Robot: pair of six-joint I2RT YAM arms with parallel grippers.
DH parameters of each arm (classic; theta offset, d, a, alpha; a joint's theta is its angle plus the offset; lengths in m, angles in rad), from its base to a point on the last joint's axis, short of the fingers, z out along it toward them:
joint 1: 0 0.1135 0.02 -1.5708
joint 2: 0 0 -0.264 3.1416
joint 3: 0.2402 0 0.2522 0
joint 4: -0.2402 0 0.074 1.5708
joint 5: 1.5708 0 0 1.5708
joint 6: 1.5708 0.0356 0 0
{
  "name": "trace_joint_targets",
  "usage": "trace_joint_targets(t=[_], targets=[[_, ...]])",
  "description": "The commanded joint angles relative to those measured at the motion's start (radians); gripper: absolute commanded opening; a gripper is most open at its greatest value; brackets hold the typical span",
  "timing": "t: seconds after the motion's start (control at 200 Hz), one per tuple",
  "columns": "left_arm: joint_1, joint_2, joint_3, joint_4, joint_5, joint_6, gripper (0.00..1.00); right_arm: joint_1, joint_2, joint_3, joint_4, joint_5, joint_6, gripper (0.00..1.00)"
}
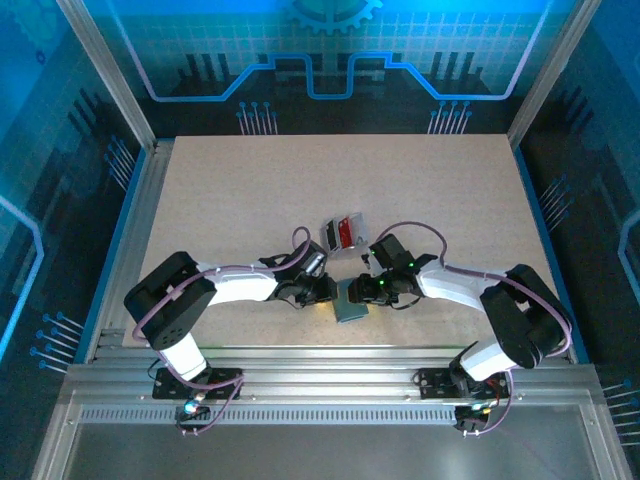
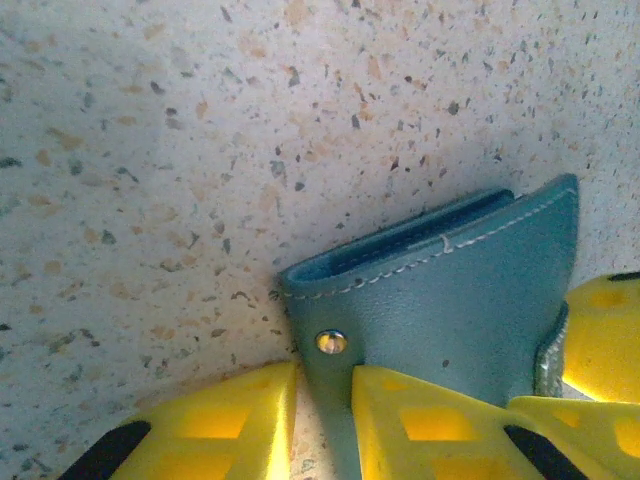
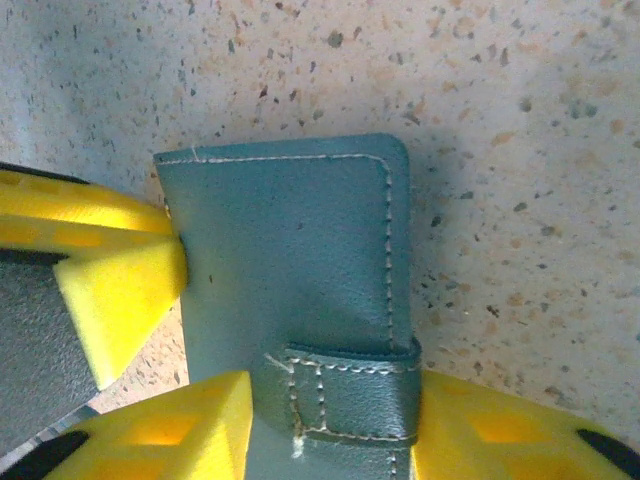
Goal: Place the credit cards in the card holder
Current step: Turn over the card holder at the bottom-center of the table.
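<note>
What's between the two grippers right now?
The card holder. In the top external view it lies between the left gripper and the right gripper, and the left one's fingers are at one edge of it while the right one's are still closing around the clasp edge.

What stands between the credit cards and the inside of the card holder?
The card holder looks closed: its tab clasp wraps over the edge. Otherwise only bare table separates the credit cards from it.

Near centre is jammed: left gripper (image 1: 326,291) and right gripper (image 1: 368,291) are both at the card holder (image 1: 352,305), fingers (image 3: 120,290) nearly touching, no way between. Credit cards (image 1: 342,232) lie just behind, open from the far side. Rest of worktop (image 1: 230,180) open: far half, both sides
</note>
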Motion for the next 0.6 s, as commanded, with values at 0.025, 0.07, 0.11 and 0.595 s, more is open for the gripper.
trace_joint_targets(t=[0.025, 0.07, 0.11, 0.595], targets=[[-0.017, 0.062, -0.047, 0.001, -0.022, -0.018, 0.24, 0.007, -0.073, 0.021, 0.033, -0.071, -0.018, 0.33], [-0.018, 0.06, -0.051, 0.008, -0.019, -0.022, 0.24, 0.007, -0.086, 0.027, 0.009, -0.057, -0.027, 0.27], [-0.018, 0.053, -0.052, 0.012, -0.016, -0.021, 0.24, 0.007, -0.095, 0.03, -0.007, -0.046, -0.034, 0.22], [0.133, -0.287, -0.111, -0.175, -0.04, -0.039, 0.37, 0.308, -0.093, 0.305, -0.395, 0.623, -0.22, 0.0]])
